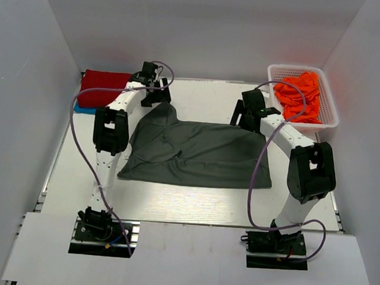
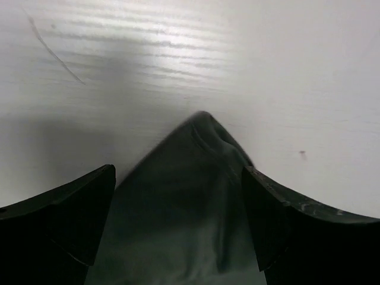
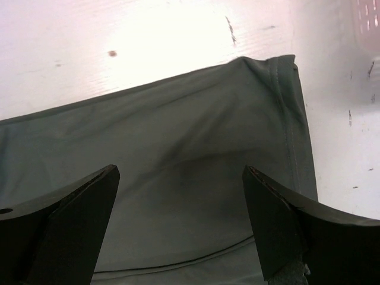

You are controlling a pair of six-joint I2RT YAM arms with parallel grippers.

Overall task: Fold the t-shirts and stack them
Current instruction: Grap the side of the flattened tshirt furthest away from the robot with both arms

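The dark charcoal-grey t-shirt (image 1: 196, 153) lies spread across the middle of the table, with a peak pulled up at its far left. My left gripper (image 1: 155, 94) is open above that peak; in the left wrist view the cloth tip (image 2: 205, 127) lies between the spread fingers (image 2: 71, 214). My right gripper (image 1: 244, 117) is open over the shirt's far right corner (image 3: 279, 65), with cloth (image 3: 178, 178) below the fingers (image 3: 285, 225). A folded red t-shirt (image 1: 102, 87) lies on a blue one (image 1: 81, 107) at the far left. Orange t-shirts (image 1: 301, 95) fill the basket.
A white lattice basket (image 1: 332, 116) stands at the far right corner. White walls enclose the table on three sides. Purple cables loop from both arms. The arm bases stand at the near edge.
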